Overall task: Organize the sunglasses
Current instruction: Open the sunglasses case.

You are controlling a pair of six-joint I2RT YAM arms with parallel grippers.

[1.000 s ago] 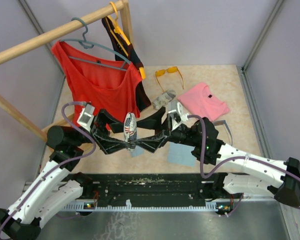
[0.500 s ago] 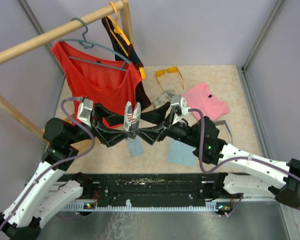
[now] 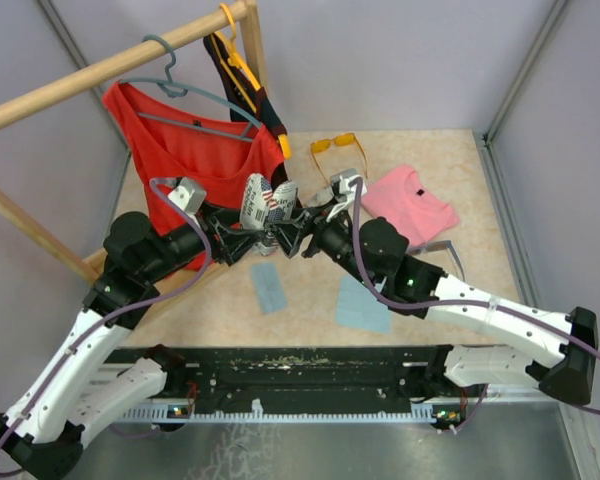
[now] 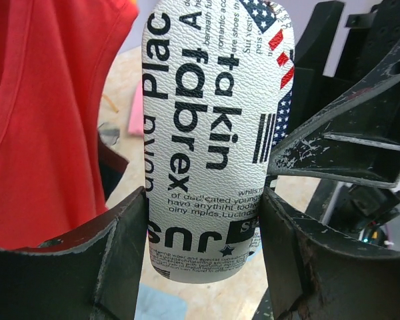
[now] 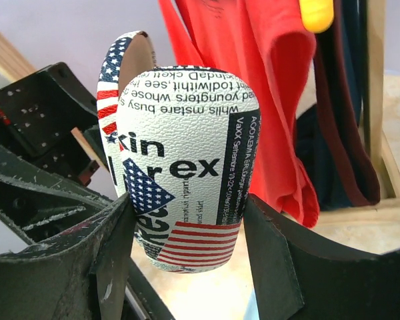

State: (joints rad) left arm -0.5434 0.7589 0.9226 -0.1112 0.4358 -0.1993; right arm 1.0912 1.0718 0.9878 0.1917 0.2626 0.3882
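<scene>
Left gripper (image 4: 203, 227) and right gripper (image 5: 187, 220) both clench the case (image 3: 263, 200); sunglasses (image 3: 345, 141) by the far edge look light, thin-armed, fragile — I'd grip the bridge, not lenses

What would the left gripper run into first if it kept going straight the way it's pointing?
Probably the right gripper, facing it closely and shut on the same patterned glasses case the left gripper holds; depth is unclear.

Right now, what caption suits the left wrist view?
Left fingers clamp a glasses case printed with text and flags, beside a hanging red top.
</scene>
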